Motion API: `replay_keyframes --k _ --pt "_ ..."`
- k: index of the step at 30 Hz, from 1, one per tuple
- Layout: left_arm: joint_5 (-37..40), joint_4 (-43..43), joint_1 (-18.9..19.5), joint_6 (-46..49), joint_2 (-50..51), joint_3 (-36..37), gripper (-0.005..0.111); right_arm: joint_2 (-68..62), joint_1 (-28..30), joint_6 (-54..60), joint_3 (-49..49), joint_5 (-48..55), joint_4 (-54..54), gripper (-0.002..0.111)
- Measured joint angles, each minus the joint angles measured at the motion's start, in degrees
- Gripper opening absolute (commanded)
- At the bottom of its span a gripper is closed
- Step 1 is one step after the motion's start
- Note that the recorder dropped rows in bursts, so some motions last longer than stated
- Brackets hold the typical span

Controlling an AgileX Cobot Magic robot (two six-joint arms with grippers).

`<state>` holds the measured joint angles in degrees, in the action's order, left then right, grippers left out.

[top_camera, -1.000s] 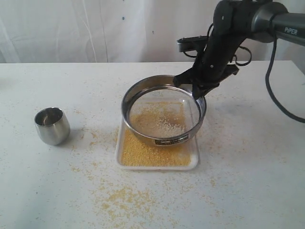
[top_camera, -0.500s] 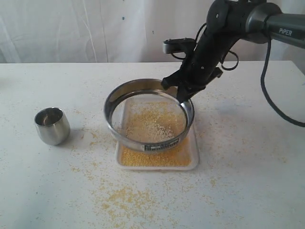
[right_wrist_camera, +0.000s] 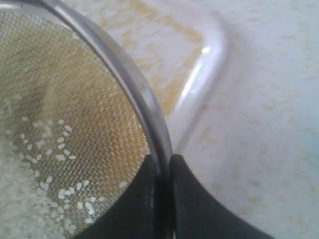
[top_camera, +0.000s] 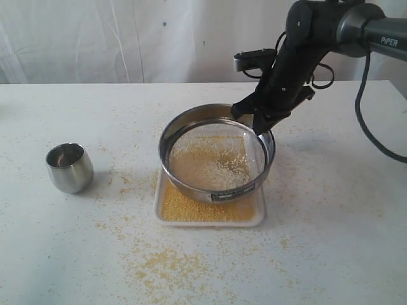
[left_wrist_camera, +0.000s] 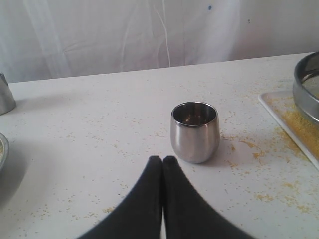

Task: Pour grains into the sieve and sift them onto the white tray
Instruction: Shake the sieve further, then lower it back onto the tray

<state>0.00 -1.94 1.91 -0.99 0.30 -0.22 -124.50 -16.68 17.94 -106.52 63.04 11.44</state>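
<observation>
Your right tool (top_camera: 262, 121) is clamped on the far right rim of the sieve (top_camera: 194, 189), holding it over the white tray (top_camera: 259, 210) near the middle of the desk (top_camera: 337, 229). The grains (top_camera: 224, 170) on the mesh are pale; fine yellow ones cover the tray beneath and dot the desk around it. Your left tool (left_wrist_camera: 162, 167) is pinched together on nothing, well away from the steel cup (left_wrist_camera: 194, 130) at the left
</observation>
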Motion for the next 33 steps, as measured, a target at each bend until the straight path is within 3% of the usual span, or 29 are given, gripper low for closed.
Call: replay_keyframes --k 3,7,10,11,13,14,15,17,20,24,29,33 --pt "0.0 0.0 0.0 0.0 0.0 0.0 0.000 0.0 -0.4 6.9 0.0 3.3 4.1 0.000" --pt "0.0 0.0 0.0 0.0 0.0 0.0 0.000 0.0 -1.6 -7.5 0.0 -1.8 -5.6 0.000" --pt "0.0 0.0 0.0 0.0 0.0 0.0 0.000 0.0 -0.7 9.0 0.0 4.4 6.5 0.000" --pt "0.0 0.0 0.0 0.0 0.0 0.0 0.000 0.0 -1.2 7.6 0.0 3.9 6.2 0.000" --pt "0.0 0.0 0.0 0.0 0.0 0.0 0.000 0.1 -1.9 -6.0 0.0 -1.3 -1.4 0.000" --pt "0.0 0.0 0.0 0.0 0.0 0.0 0.000 0.0 -1.3 -5.6 0.0 -1.8 -2.3 0.000" --pt "0.0 0.0 0.0 0.0 0.0 0.0 0.000 0.0 -0.4 2.9 0.0 1.2 3.9 0.000" --pt "0.0 0.0 0.0 0.0 0.0 0.0 0.000 0.1 -1.2 7.8 0.0 3.7 7.8 0.000" --pt "0.0 0.0 0.0 0.0 0.0 0.0 0.000 0.1 -1.9 -6.4 0.0 -0.9 -1.6 0.000" --pt "0.0 0.0 0.0 0.0 0.0 0.0 0.000 0.0 -0.9 7.8 0.0 4.0 3.6 0.000" --pt "0.0 0.0 0.0 0.0 0.0 0.0 0.000 0.1 -2.1 -6.7 0.0 0.3 -3.8 0.000" --pt "0.0 0.0 0.0 0.0 0.0 0.0 0.000 0.1 -1.0 7.4 0.0 3.8 7.2 0.000"
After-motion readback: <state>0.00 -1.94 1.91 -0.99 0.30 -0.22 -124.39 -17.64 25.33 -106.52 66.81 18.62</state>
